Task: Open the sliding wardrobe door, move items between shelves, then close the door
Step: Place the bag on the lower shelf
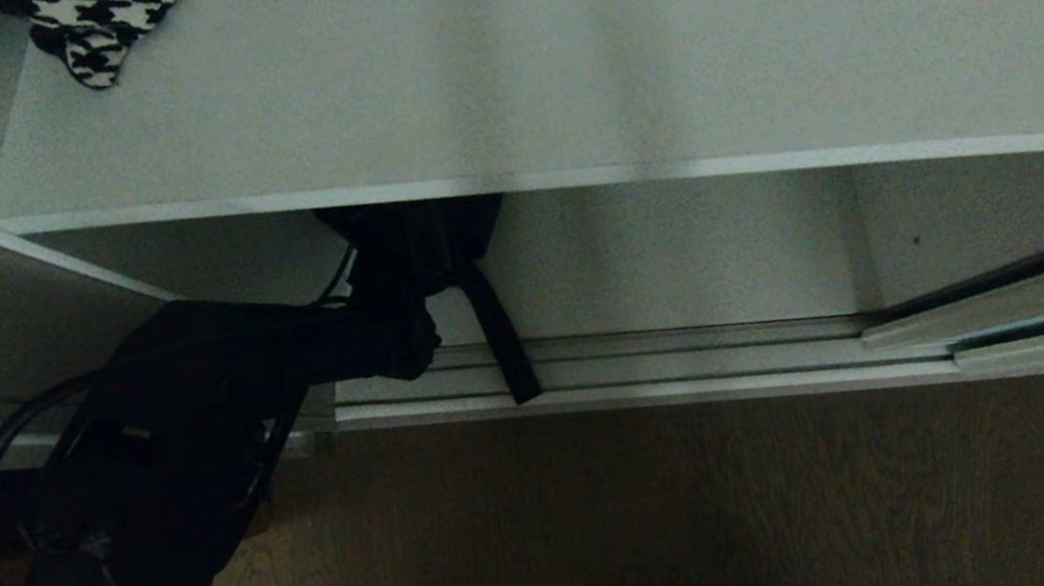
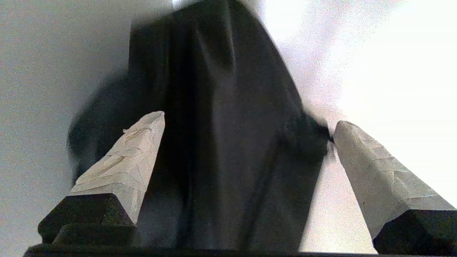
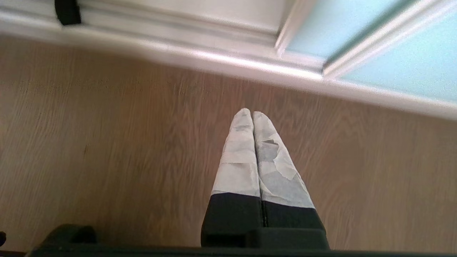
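head view: dim, grainy | left wrist view: glare, blown-out white | right wrist view: bright, blurred track (image 3: 200,59)

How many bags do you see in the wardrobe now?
2. The houndstooth bag lies at the upper shelf's back left. The black pouch bag sits under that shelf, between the open left gripper's fingers. Others may be hidden.

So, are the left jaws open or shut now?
Open. The left gripper has its taped fingers wide apart, with the black pouch between them, not yet clamped.
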Robot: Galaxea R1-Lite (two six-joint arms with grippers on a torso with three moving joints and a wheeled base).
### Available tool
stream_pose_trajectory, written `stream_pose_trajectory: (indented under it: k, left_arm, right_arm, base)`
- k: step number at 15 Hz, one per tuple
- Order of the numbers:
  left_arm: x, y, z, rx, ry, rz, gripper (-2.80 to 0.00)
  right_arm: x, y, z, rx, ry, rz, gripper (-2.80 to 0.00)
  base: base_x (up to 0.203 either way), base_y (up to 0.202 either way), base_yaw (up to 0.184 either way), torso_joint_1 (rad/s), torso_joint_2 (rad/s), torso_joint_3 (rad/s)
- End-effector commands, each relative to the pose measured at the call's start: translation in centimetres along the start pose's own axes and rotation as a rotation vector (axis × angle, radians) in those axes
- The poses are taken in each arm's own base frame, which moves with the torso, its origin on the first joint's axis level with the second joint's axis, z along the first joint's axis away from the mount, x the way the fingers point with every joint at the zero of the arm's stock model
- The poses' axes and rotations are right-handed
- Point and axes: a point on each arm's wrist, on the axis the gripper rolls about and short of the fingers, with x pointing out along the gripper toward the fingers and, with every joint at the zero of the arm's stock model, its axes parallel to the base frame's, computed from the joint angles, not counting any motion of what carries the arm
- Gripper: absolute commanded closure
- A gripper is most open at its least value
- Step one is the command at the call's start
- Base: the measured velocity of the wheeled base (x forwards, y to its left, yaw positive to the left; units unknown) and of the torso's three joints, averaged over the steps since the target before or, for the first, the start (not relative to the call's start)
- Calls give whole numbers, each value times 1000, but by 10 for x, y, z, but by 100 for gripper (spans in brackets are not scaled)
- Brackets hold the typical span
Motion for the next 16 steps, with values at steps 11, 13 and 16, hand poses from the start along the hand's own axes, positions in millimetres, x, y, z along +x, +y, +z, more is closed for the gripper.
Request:
stream_pose_trajectory:
  k: [11, 13, 16]
  left_arm:
    - [-5, -4, 8, -24, -15, 50, -280]
    - [-6, -6, 9, -23, -13, 48, -280]
    - [-10, -10, 13, -29, -5, 38, -280]
  right_arm:
    - [0, 0, 0, -1, -2, 1, 0]
    - [0, 0, 0, -1, -4, 1, 0]
    - [0, 0, 0, -1, -4, 1, 0]
  base:
    - [-125, 0, 0, 2, 4, 2]
    - [-182, 0, -1, 4, 2, 2]
    - [-175, 0, -6, 1, 2, 3]
